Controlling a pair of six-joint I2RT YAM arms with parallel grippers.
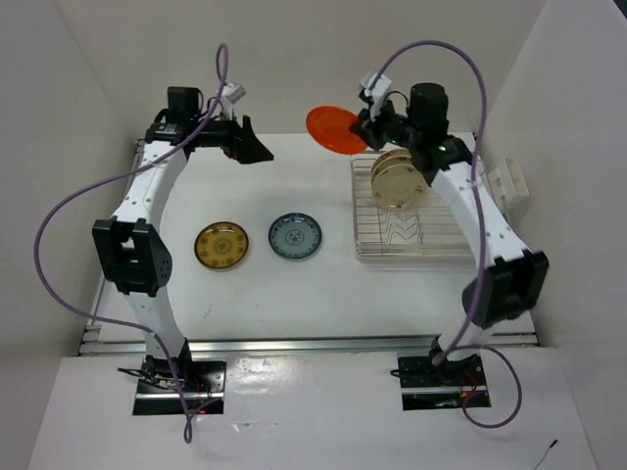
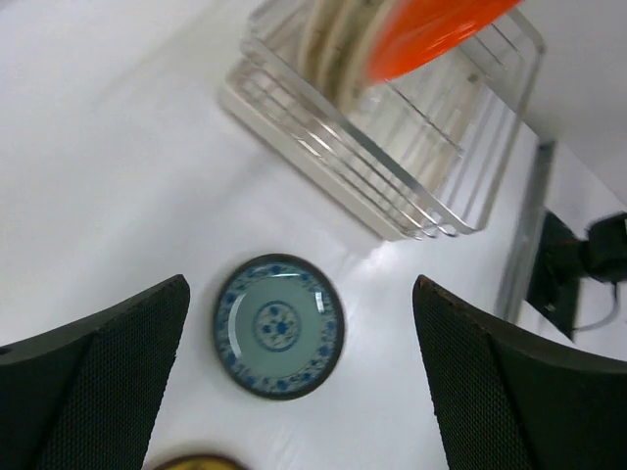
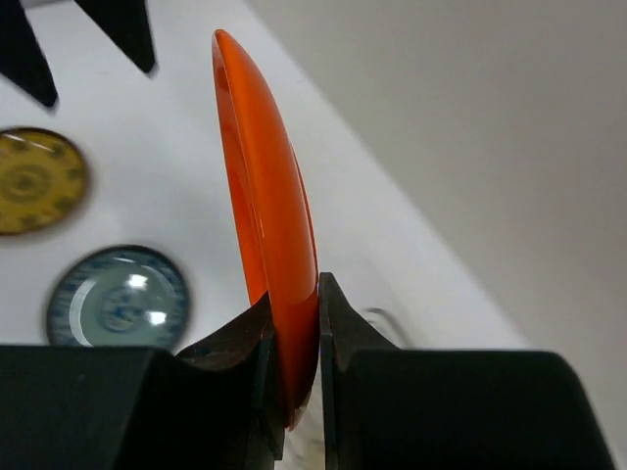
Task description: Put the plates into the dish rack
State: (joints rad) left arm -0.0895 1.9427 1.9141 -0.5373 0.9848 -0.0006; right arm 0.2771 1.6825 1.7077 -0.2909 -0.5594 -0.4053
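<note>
My right gripper (image 1: 370,122) is shut on the rim of the bright orange plate (image 1: 336,129), holding it on edge in the air above the far left corner of the silver wire dish rack (image 1: 436,245). The plate shows edge-on in the right wrist view (image 3: 269,215). Cream plates (image 1: 400,179) stand in the rack's far slots. The yellow-brown plate (image 1: 221,245) and the blue-grey plate (image 1: 296,236) lie flat on the table left of the rack. My left gripper (image 1: 253,149) is open and empty, high above the table's far side; the blue-grey plate (image 2: 278,325) lies below it.
A small white slotted holder (image 1: 509,182) sits at the right wall beside the rack. White walls close in the table at the back and both sides. A metal rail (image 1: 313,345) runs along the near edge.
</note>
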